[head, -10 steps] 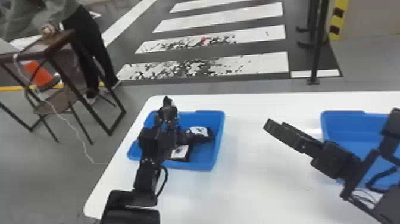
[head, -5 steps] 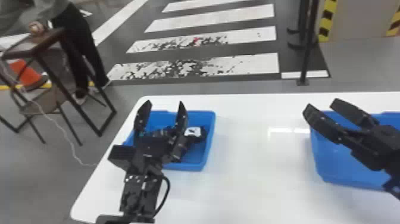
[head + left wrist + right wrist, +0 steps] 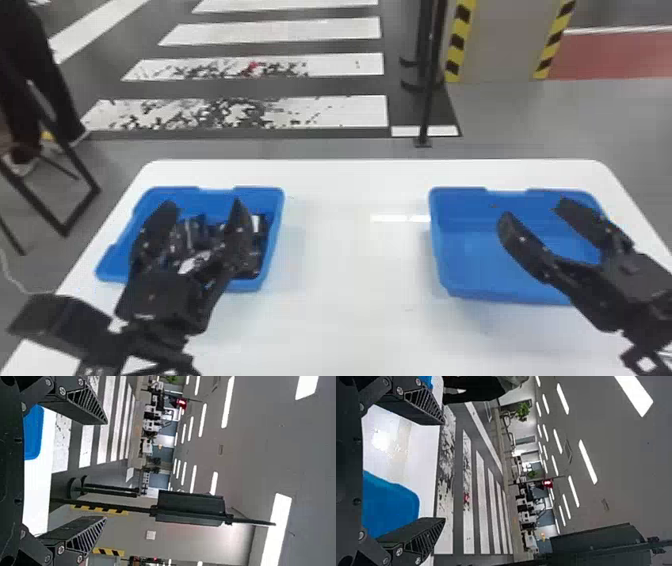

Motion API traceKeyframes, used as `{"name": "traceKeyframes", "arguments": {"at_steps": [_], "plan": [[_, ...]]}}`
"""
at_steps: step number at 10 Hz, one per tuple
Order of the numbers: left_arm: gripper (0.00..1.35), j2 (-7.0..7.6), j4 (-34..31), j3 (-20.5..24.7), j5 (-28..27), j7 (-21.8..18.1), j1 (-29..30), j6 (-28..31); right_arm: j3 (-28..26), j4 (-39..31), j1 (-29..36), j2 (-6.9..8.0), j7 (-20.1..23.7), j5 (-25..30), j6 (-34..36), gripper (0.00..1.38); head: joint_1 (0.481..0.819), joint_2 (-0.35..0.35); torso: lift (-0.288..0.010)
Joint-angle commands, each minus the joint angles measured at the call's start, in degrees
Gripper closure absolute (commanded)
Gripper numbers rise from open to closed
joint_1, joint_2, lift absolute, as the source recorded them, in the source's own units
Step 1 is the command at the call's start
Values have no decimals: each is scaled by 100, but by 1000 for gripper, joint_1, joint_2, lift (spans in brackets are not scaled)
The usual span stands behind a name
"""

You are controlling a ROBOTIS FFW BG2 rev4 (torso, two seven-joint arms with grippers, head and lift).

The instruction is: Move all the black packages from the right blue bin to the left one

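White table (image 3: pixel 350 320) stood before striped floor (image 3: pixel 280 31). Left gripper (image 3: pixel 204 204), fingers apart, was poised over left bin (image 3: pixel 207 204); right gripper (image 3: pixel 534 210), fingers also apart, over right bin (image 3: pixel 465 270). Black packages (image 3: pixel 189 235) lay bunched in left bin: probably light, limp, slick, best pinched mid-body. White patches (image 3: pixel 192 264) faced up; long axes indeterminable.

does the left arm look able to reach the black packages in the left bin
Likely yes: the left end effector is open over the left bin, and no lid covers the black packages.
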Motion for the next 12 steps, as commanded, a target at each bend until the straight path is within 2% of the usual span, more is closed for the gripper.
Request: {"name": "traceKeyframes", "arguments": {"at_steps": [1, 3, 5, 6, 9, 12], "plan": [[194, -85, -469, 182, 112, 8, 523, -94, -239, -324, 407, 135, -93, 356, -201, 183, 695, 67, -140], [194, 30, -975, 113, 32, 34, 987, 75, -273, -478, 675, 197, -225, 436, -454, 183, 695, 53, -140], [154, -58, -947, 307, -631, 69, 1086, 201, -273, -619, 942, 232, -269, 448, -454, 183, 695, 36, -140], [91, -41, -947, 273, -654, 87, 1142, 187, -308, -703, 1026, 267, -269, 516, -454, 183, 695, 42, -140], [82, -58, -947, 124, -517, 263, 1142, -24, -445, -844, 1237, 372, -278, 653, -553, 183, 695, 40, -140], [82, -208, -1032, 341, -551, 368, 1212, -136, -536, -971, 1322, 416, -313, 745, -623, 183, 695, 27, -140]]}}
